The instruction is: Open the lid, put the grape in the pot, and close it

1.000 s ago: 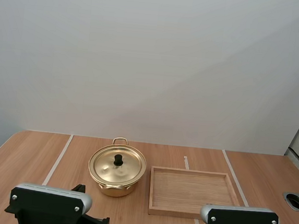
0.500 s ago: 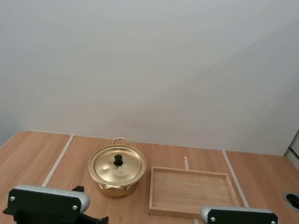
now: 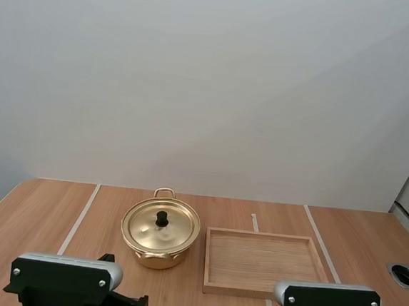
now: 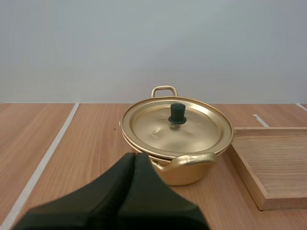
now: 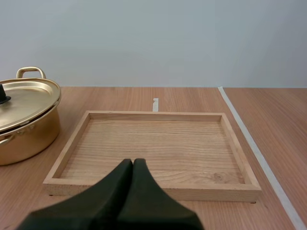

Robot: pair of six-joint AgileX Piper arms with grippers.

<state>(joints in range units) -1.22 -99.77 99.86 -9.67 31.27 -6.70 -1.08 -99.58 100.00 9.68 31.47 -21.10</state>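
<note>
Nothing on the surface (image 3: 42, 210) has moved in the last second, so I judge the task not yet begun. The tray (image 3: 263, 235) lies right, with the pot (image 3: 158, 253) just beside it at left, lid (image 3: 173, 229) on. The left hand (image 4: 135, 155), closed on nothing, waits near of the pot, apart from it. The right hand (image 5: 133, 162), also closed and empty, faces the tray.
</note>
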